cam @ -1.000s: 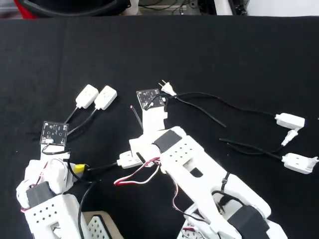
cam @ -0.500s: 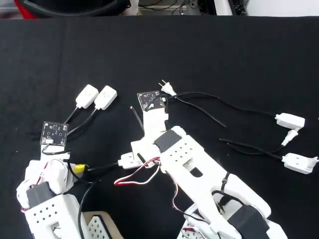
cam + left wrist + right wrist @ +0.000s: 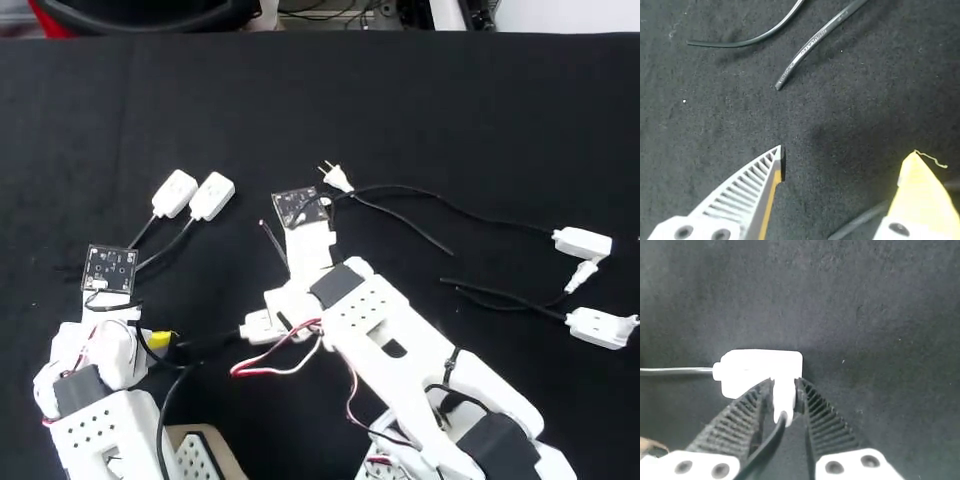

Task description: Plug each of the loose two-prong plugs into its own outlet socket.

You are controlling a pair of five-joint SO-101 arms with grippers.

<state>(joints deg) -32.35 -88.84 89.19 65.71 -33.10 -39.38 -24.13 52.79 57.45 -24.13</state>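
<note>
Black fabric covers the worktop (image 3: 480,120). The right hand (image 3: 785,384) is clenched on a small white plug (image 3: 784,399), with both ribbed fingers (image 3: 740,420) pressed to its sides. The plug's front meets the long side of a white socket block (image 3: 760,369) lying flat on the fabric, and the block's black cord (image 3: 675,371) leads off sideways. Whether the prongs are seated I cannot tell.

The left hand (image 3: 847,152) is released. Its grey finger (image 3: 745,190) and yellow finger (image 3: 920,190) are spread wide above bare fabric, and two black cord ends (image 3: 810,47) lie beyond the tips.

From above, the right arm (image 3: 370,320) runs from 5 o'clock toward the centre, and the left arm (image 3: 95,400) sits at 7 o'clock. A loose two-prong plug (image 3: 335,177) lies just past the right arm's tip, toward 12 o'clock from the centre, with its prongs pointing to 10 o'clock. A pair of white sockets (image 3: 193,195) lies side by side at 10 o'clock. At 3 o'clock two further sockets (image 3: 582,242) lie apart, with a third plug (image 3: 577,277) just beside the one nearer 2 o'clock.
</note>
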